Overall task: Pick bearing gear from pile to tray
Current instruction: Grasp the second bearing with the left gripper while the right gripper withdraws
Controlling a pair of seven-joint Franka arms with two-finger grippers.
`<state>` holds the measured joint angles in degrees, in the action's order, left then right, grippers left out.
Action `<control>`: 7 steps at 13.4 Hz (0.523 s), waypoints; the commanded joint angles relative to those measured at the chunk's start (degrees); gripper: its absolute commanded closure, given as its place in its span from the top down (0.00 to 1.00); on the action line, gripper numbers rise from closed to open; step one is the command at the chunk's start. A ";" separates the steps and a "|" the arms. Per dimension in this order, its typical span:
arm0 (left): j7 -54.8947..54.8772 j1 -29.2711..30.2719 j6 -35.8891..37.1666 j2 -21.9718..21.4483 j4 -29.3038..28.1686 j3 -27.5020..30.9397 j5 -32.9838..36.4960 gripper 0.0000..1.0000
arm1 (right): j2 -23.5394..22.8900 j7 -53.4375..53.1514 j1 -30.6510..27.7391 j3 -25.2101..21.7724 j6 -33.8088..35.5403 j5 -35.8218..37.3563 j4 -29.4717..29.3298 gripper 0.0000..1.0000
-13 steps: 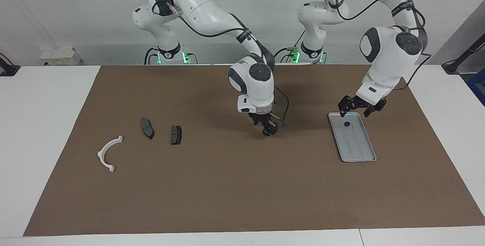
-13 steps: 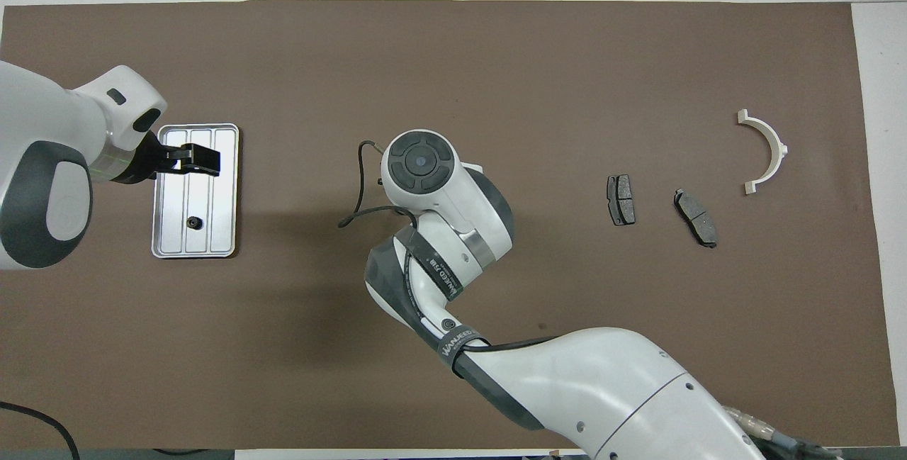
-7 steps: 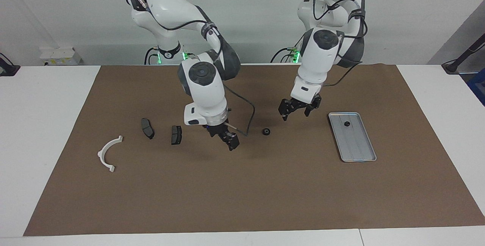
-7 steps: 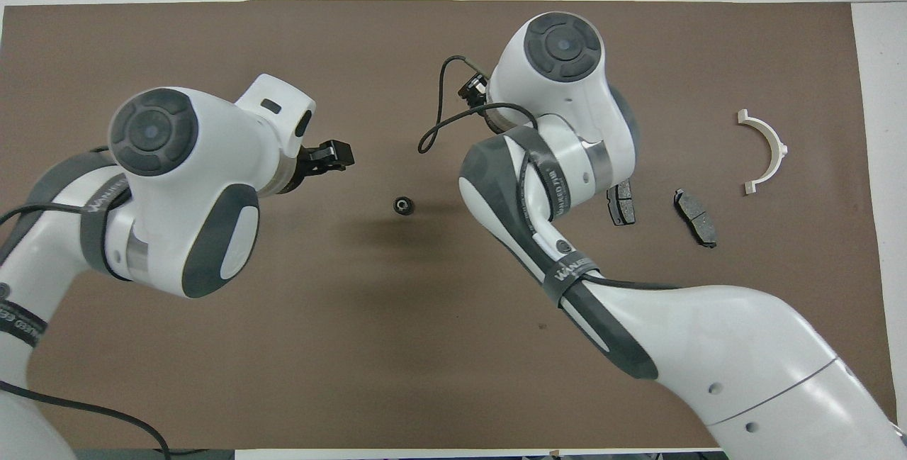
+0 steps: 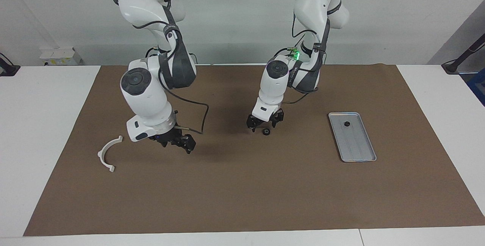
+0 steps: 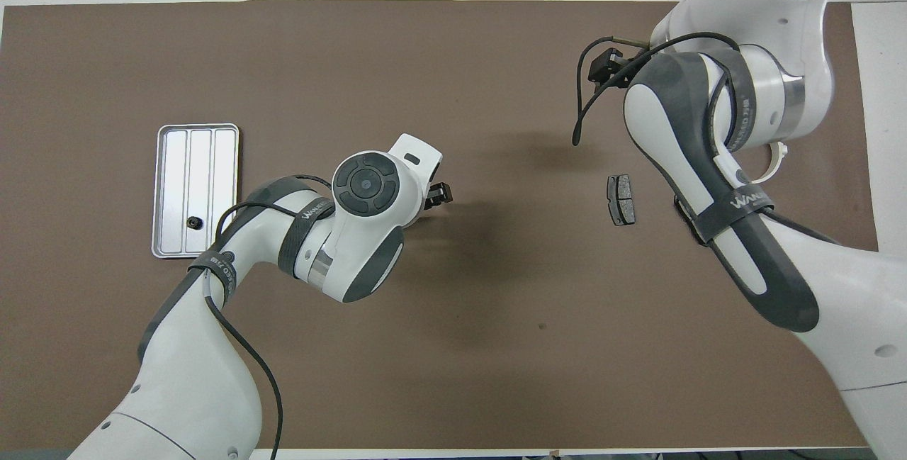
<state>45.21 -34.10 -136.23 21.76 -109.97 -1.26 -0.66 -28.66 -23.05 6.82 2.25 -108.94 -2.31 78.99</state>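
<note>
Left gripper (image 5: 265,124) hovers, fingers spread, at 11 o'clock of the bearing gear (image 5: 266,132), poised to grasp; right gripper (image 5: 178,141) moves, fingers unreadable.

Ribbed silvery metal tray (image 5: 363,151)

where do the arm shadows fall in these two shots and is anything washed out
Facing view: soft shadows lie on the brown mat under the right gripper and left gripper. Overhead view: a dark patch beside the left gripper; the tray looks bright but its ribs still show.
</note>
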 commanded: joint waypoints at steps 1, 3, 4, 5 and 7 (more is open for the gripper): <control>0.76 -0.35 -2.02 -0.05 -1.21 0.82 3.02 0.98 | 2.02 5.63 -2.06 0.65 1.53 -0.85 1.43 1.00; 0.67 0.17 -2.03 -0.05 -1.30 0.82 3.74 0.97 | 2.55 8.70 -3.21 0.65 2.67 -0.76 1.43 1.00; 0.58 0.26 -2.03 -0.05 -1.48 0.82 3.74 0.97 | 2.82 10.11 -3.47 0.65 2.94 -0.76 1.51 1.00; 0.58 0.26 -2.37 -0.14 -1.91 0.82 3.83 0.96 | 3.17 11.26 -3.91 0.65 3.73 -0.67 1.51 1.00; 0.67 0.18 -3.25 -0.32 -3.23 0.82 3.74 0.96 | 4.04 12.67 -4.53 0.48 4.61 -0.41 1.69 1.00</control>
<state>45.21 -33.98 -137.26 21.81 -111.08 -0.51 1.96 -26.73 -12.91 3.57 2.24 -105.44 -2.31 79.02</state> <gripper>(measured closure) 0.000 0.000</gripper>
